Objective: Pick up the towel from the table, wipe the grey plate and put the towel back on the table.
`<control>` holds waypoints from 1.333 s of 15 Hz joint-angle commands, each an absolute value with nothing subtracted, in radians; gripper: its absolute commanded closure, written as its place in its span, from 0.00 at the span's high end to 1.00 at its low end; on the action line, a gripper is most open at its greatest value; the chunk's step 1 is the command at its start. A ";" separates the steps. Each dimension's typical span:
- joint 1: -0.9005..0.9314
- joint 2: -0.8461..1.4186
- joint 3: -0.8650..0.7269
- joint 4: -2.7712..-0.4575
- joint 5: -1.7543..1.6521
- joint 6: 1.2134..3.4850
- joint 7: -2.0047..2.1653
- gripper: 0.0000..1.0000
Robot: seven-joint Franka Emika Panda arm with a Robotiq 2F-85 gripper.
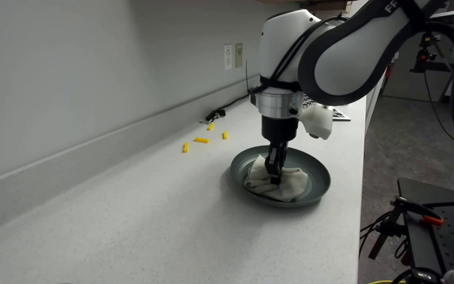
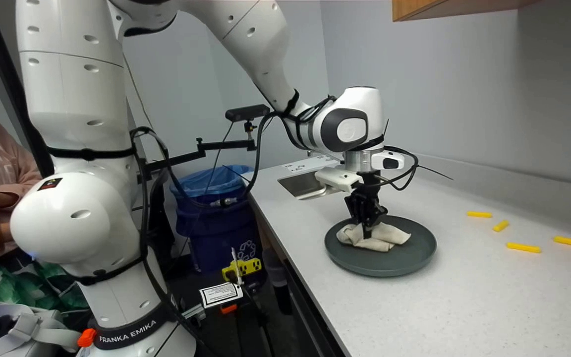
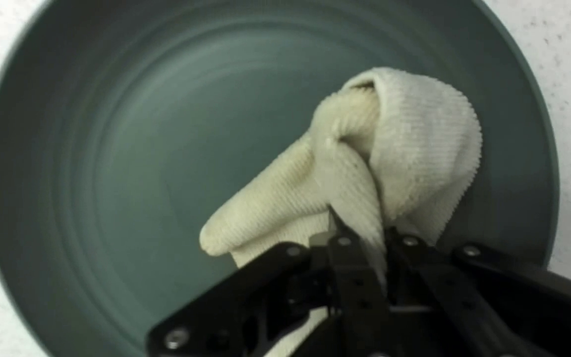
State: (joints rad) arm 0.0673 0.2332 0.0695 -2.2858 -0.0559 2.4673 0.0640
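The grey plate lies flat on the white counter; it shows in both exterior views [image 1: 317, 177] [image 2: 414, 248] and fills much of the wrist view [image 3: 191, 124]. The off-white towel lies crumpled and folded on the plate in both exterior views [image 1: 294, 184] [image 2: 388, 235]. In the wrist view the towel [image 3: 424, 144] covers the plate's middle and right part. My gripper points straight down over the plate in both exterior views [image 1: 275, 179] [image 2: 367, 232]. In the wrist view my gripper [image 3: 367, 248] is closed with a towel fold pinched between its fingers. The fingertips themselves are partly hidden by the cloth.
Several yellow pieces [image 1: 201, 140] lie on the counter [image 1: 152, 221] near the wall. A black object with a metal ring [image 1: 215, 114] is behind them. A sink [image 2: 308, 185] and a black-and-white patterned board lie beyond the plate. The counter edge runs close beside the plate.
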 commanded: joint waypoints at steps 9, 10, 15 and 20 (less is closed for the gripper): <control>0.074 0.205 -0.054 -2.252 -0.419 2.327 0.189 0.03; 0.077 0.214 -0.060 -2.242 -0.461 2.339 0.217 0.03; 0.081 0.245 -0.050 -2.213 -0.501 2.446 0.312 0.03; 0.078 0.251 0.002 -2.232 -0.317 2.546 0.274 0.03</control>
State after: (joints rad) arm 0.0754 0.2487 -0.0257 -2.2280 -0.4288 2.5067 0.2979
